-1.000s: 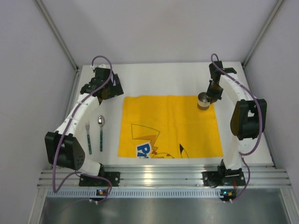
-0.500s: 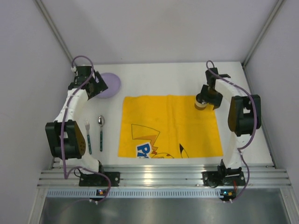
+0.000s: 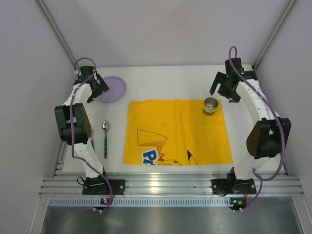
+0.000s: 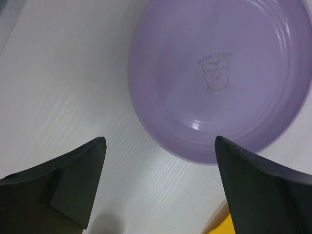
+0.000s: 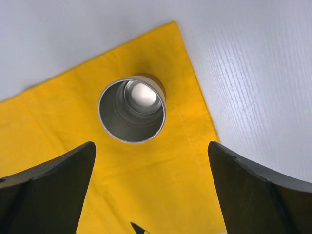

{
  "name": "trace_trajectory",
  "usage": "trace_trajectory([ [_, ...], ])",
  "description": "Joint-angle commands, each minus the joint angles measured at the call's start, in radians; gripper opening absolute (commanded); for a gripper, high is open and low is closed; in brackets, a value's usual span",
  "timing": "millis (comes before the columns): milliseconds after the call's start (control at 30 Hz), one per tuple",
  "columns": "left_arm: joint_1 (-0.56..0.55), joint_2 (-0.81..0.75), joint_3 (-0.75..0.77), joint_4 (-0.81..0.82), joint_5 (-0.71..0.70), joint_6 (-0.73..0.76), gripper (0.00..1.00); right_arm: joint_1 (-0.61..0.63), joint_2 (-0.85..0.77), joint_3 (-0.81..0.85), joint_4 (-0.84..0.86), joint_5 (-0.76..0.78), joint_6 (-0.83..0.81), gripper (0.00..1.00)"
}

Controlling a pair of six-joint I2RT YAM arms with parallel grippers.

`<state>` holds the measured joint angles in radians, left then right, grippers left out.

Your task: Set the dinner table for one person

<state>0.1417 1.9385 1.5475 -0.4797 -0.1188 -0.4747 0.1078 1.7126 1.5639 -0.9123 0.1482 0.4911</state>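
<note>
– What is under your left fingers (image 4: 68,190)?
– A purple plate (image 4: 219,73): smooth, glossy plastic. My fingers are matt black.
– And on the right?
– The cup (image 5: 131,110) is brushed metal, shinier inside. The cloth (image 5: 97,190) is matt yellow fabric. The dinner table (image 5: 253,73) is matt white and faintly grained.

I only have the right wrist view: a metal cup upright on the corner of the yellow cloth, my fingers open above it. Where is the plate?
Observer: The purple plate lies on the white table, just off the far left corner of the cloth, not on it.
Operator: Is the left arm holding it?
Observer: No. The left gripper hovers open over the plate's edge, with nothing between its fingers.
Operator: Any cutlery out?
Observer: A spoon lies on the table left of the cloth, handle toward the arm bases.
</note>
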Motion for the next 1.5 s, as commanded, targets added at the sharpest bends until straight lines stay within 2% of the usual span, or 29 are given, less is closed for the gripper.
trace_trajectory([
  [0,0.009,0.077,0.078,0.055,0.015,-0.015,0.98,-0.008,-0.097,0.058,-0.063,-0.001,0.01,0.98],
  [167,0.016,0.178,0.147,0.053,0.016,-0.025,0.96,-0.014,-0.148,0.035,-0.1,-0.004,0.01,0.98],
  [367,0.021,0.278,0.203,0.055,0.048,-0.041,0.83,-0.036,-0.179,-0.007,-0.111,0.005,0.018,0.98],
  [433,0.022,0.299,0.209,0.053,0.064,-0.045,0.67,-0.039,-0.179,-0.004,-0.115,0.007,0.02,0.98],
  [500,0.022,0.31,0.212,0.056,0.079,-0.05,0.42,-0.043,-0.174,0.002,-0.122,0.008,0.023,0.98],
  [533,0.022,0.313,0.214,0.058,0.08,-0.053,0.15,-0.043,-0.171,0.008,-0.122,0.01,0.024,0.98],
  [600,0.022,0.315,0.217,0.058,0.09,-0.051,0.0,-0.046,-0.168,0.013,-0.126,0.011,0.023,0.97],
  [700,0.022,0.304,0.227,0.059,0.11,-0.036,0.0,-0.046,-0.165,0.019,-0.128,0.011,0.023,0.97],
  [900,0.022,0.206,0.203,0.171,0.332,-0.013,0.0,-0.045,-0.153,0.054,-0.129,0.013,0.014,0.97],
  [967,0.021,0.179,0.22,0.181,0.442,-0.022,0.0,-0.045,-0.148,0.067,-0.128,0.01,0.01,0.98],
  [1100,-0.008,0.117,0.208,0.182,0.562,-0.019,0.0,-0.045,-0.139,0.091,-0.126,0.004,0.004,0.99],
  [1267,-0.135,-0.021,0.088,0.144,0.617,0.082,0.0,-0.046,-0.16,0.073,-0.119,-0.009,0.001,0.99],
  [1467,-0.395,-0.098,-0.065,0.089,0.647,0.16,0.0,-0.045,-0.228,-0.027,-0.091,-0.029,0.0,1.0],
])
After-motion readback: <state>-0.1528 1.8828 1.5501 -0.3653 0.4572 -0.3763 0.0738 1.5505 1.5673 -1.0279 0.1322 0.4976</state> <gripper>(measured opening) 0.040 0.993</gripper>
